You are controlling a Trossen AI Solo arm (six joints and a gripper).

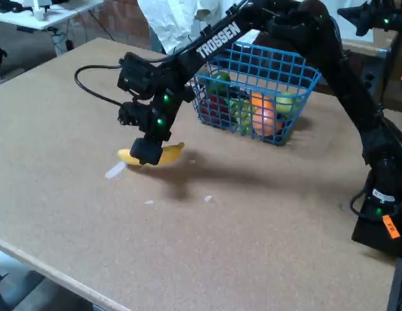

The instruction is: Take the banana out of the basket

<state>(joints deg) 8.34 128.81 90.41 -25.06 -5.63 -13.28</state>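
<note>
The yellow banana (170, 153) lies on the wooden table (253, 240), outside and to the left of the basket in the fixed view. My gripper (146, 153) is closed above the banana's middle, with a yellow end showing on each side of the black fingers. The blue wire-mesh basket (298, 123) stands behind the arm at the table's back. It holds several other fruits, among them an orange-pink one (262, 111) and green ones (220, 82).
A black cable (91, 87) loops from the wrist over the table's left part. Small white scraps (115, 170) lie on the table by the banana. The arm's base (381, 220) stands at the right edge. A white table (39, 13) stands beyond, at the back left.
</note>
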